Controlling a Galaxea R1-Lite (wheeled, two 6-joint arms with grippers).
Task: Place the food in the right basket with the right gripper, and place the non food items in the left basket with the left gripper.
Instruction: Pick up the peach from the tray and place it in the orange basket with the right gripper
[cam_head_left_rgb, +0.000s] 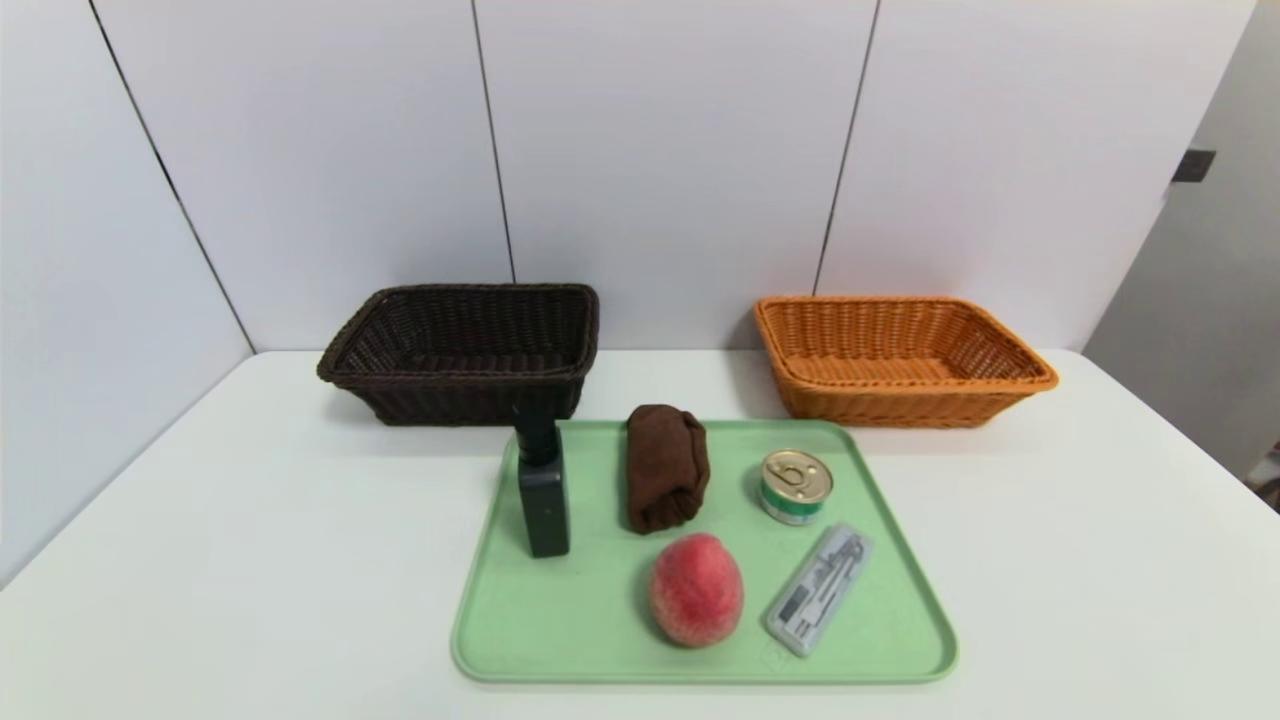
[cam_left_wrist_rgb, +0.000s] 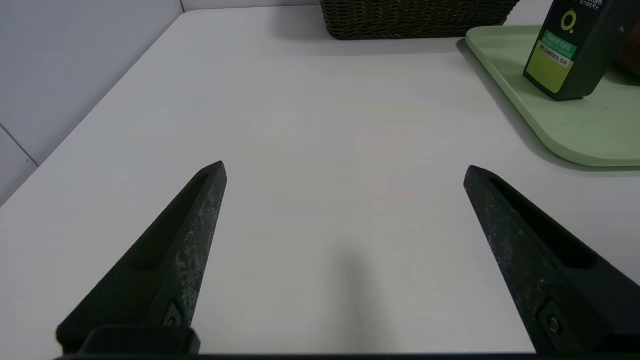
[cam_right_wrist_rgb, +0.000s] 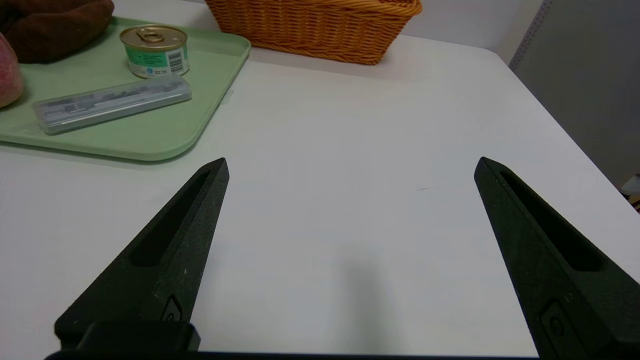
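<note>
On the white table (cam_head_left_rgb: 250, 560), before you, a green tray (cam_head_left_rgb: 600, 650) carries five items. At its left side stands a dark bottle (cam_head_left_rgb: 545, 505), upright, green-yellow label seen from your left wrist. Right of it, toward the tray's far edge: a rolled brown cloth (cam_head_left_rgb: 662, 470). Nearer you, a red-pink peach (cam_head_left_rgb: 697, 590). Toward the right, a can (cam_head_left_rgb: 796, 487) with ring-pull lid and green band; nearer you than the can, a flat clear case (cam_head_left_rgb: 820, 590) of drawing tools, lying aslant.

Beyond the tray, two wicker baskets: dark brown basket (cam_head_left_rgb: 460, 380) to your left, orange basket (cam_head_left_rgb: 910, 388) to your right. Both interiors show only bare weave.

Your left gripper (cam_left_wrist_rgb: 345, 165) hangs over bare table left of the tray, fingers spread wide, nothing between them. Your right gripper (cam_right_wrist_rgb: 352, 160) hangs over table right of the tray, likewise spread wide and holding nothing.
</note>
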